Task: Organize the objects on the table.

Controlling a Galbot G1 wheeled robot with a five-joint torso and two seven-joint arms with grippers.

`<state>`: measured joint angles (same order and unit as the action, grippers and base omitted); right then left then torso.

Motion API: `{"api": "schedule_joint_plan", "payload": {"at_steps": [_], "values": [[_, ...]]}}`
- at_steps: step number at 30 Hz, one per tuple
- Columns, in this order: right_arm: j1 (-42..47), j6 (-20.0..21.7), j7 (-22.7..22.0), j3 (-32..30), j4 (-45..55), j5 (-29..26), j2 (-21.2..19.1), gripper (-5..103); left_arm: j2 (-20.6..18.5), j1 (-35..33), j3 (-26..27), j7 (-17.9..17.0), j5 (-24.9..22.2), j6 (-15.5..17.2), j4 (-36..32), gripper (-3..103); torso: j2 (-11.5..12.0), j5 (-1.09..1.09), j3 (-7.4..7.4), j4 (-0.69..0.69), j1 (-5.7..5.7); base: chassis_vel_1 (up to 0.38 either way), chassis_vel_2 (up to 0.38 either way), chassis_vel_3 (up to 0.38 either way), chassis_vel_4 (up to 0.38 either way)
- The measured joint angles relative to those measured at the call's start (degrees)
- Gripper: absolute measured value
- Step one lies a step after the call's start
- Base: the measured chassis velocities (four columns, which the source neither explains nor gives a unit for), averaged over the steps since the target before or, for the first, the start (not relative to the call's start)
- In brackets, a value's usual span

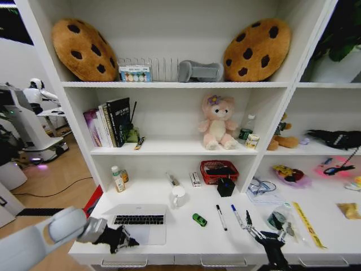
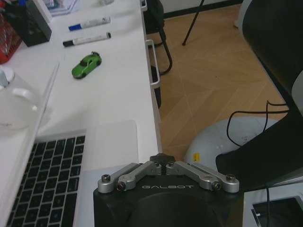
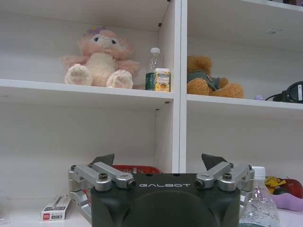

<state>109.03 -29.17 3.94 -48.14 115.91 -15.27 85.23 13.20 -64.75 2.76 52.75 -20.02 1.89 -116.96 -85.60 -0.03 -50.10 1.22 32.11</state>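
Left gripper (image 1: 125, 241) hovers at the laptop's (image 1: 137, 223) seven o'clock corner, jaws closed, empty; right gripper (image 1: 255, 231) — jaws spread wide, empty — hangs over the bench (image 1: 186, 237), pens (image 1: 221, 217) at its ten o'clock.

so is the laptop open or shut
Open. The laptop lies at the table's front edge with its black keyboard and trackpad exposed, seen from the head and the left wrist.

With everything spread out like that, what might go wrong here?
The left gripper hovers shut at the near corner of the open silver-white laptop, beside the desk edge; a nudge might shift it off. The small green toy car looks like it would roll. The right gripper, fingers open, sits close to the clear plastic bottle and might tip it.
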Motion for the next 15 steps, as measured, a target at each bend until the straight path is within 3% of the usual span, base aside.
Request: {"api": "schedule_joint_plan", "payload": {"at_steps": [2,4,5,12,15], "values": [[0.0,-0.2,0.0,-0.5,-0.2,-0.2,-0.2,100,-1.7,0.3,3.7,2.5,-4.2,-1.7,-1.3,0,0.0,0.04,0.00,0.01,0.00,0.000,0.000,0.000,0.000],[-0.1,-0.2,0.0,-0.6,-0.2,-0.3,-0.2,100,-2.1,0.4,4.7,3.0,-5.5,-1.9,-1.8,0,0.0,0.04,0.00,0.01,0.00,0.000,0.000,0.000,0.000],[-0.3,0.0,0.0,-0.7,-0.2,-0.5,-0.4,100,-3.4,0.6,8.5,4.0,-10.0,-2.0,-3.5,0,0.0,0.04,0.00,0.01,0.00,0.000,0.000,0.000,0.000],[-0.5,0.1,0.0,-0.7,-0.2,-0.5,-0.4,100,-3.9,0.7,12.6,3.2,-15.0,-1.1,-5.3,0,0.0,0.04,0.00,0.01,0.00,0.000,0.000,0.000,0.000],[-0.6,0.2,0.0,-0.5,-0.2,-0.4,-0.4,100,-3.7,0.8,14.4,0.0,-18.3,0.1,-5.9,0,0.0,0.05,0.00,0.01,0.00,0.000,0.000,0.000,0.000]]}}
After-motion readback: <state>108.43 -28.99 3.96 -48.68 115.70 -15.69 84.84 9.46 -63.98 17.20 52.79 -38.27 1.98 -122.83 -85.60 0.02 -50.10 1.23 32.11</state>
